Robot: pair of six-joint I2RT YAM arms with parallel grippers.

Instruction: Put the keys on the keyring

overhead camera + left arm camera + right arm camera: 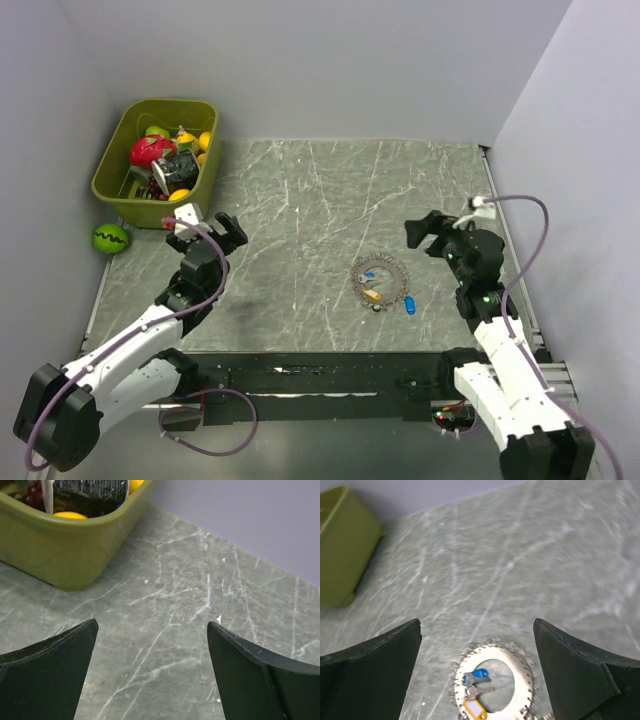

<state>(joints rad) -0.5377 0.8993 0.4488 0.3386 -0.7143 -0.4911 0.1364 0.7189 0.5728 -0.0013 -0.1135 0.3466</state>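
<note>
Now the keyring (356,278) lies flat on the table (300,190), toward five o'clock of its middle. A blue-tagged key (370,275) and a yellow-tagged key (372,295) sit loose inside the loop, and a second blue tag (409,306) lies just outside at four o'clock. The right gripper (445,222) hangs at two o'clock and the left gripper (208,218) at ten, both spread wide and holding nothing. The green bin (120,205) stands farther out at ten.
</note>
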